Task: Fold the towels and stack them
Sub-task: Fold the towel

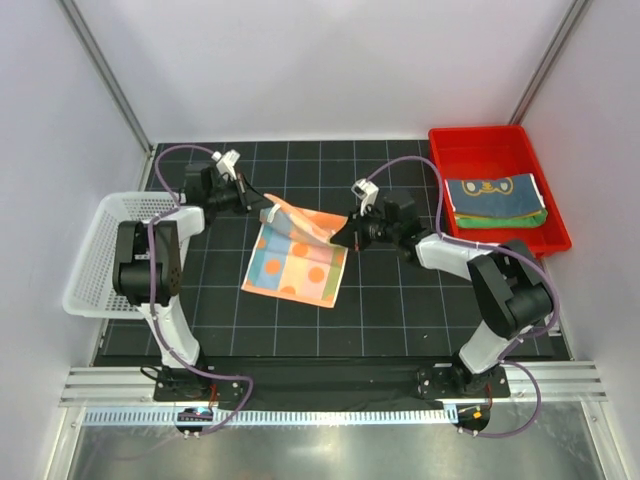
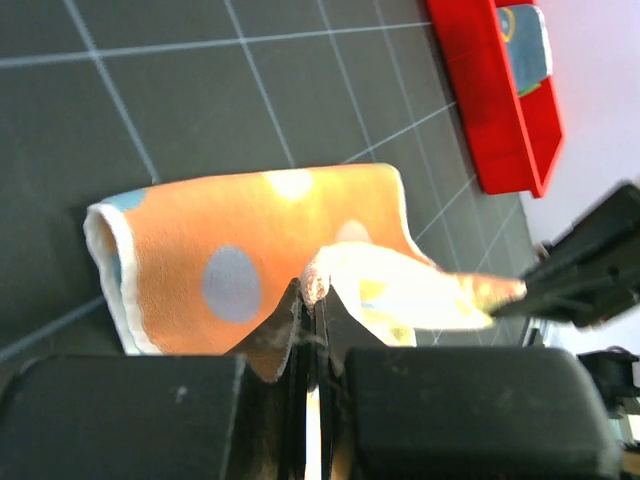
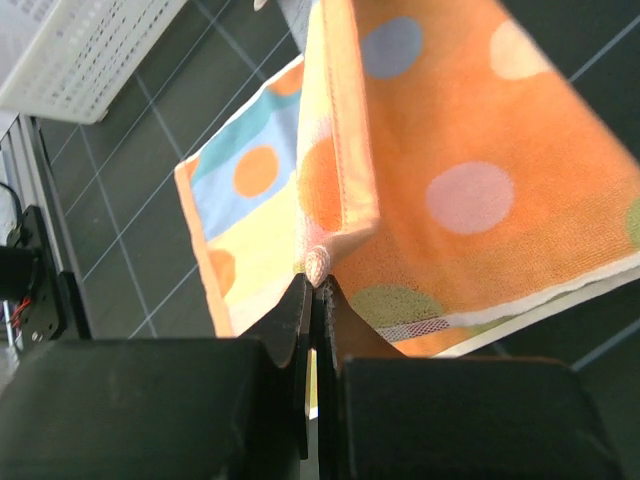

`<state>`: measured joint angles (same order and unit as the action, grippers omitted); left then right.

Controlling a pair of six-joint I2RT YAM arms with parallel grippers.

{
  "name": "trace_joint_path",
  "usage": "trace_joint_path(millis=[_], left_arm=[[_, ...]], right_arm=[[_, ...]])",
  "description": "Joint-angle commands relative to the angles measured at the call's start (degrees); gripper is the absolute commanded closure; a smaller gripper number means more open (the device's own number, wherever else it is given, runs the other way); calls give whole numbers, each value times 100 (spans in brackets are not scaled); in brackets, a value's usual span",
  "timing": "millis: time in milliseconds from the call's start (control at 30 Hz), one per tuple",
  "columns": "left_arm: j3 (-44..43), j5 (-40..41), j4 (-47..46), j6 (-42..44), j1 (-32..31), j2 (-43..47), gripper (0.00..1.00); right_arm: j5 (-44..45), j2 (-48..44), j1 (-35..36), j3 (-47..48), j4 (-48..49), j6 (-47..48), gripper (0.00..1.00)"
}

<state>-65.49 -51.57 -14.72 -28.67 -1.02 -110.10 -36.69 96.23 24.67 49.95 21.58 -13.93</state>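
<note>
The pale towel (image 1: 296,262) with orange, pink and blue patches lies on the black mat, its far edge lifted and curled toward me. My left gripper (image 1: 256,204) is shut on its far left corner (image 2: 318,278). My right gripper (image 1: 343,236) is shut on its far right corner (image 3: 318,265). The orange dotted underside (image 3: 470,190) hangs in front of the right wrist camera. The tiger towel (image 1: 492,195) lies folded on the green towel (image 1: 500,220) in the red tray (image 1: 450,150).
A white mesh basket (image 1: 95,250) stands at the mat's left edge, beside the left arm. The red tray sits at the far right and shows in the left wrist view (image 2: 495,100). White walls enclose the mat on three sides.
</note>
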Motion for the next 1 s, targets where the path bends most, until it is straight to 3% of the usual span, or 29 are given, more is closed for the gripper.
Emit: trace_joint_path(millis=[0, 267, 633, 867, 967], left_arm=[[229, 419, 39, 326, 31, 778, 96], [1107, 955, 329, 291, 31, 1553, 96], [1724, 1430, 698, 238, 31, 2036, 91], [1891, 1896, 919, -15, 31, 2195, 71], [2005, 2229, 944, -209, -4, 2440, 66]], right_arm=[[241, -473, 249, -275, 197, -65, 99], [548, -1105, 601, -882, 39, -21, 99], [443, -1062, 864, -1418, 197, -74, 99], [478, -966, 1154, -1603, 364, -127, 97], [461, -860, 1198, -1647, 373, -153, 87]])
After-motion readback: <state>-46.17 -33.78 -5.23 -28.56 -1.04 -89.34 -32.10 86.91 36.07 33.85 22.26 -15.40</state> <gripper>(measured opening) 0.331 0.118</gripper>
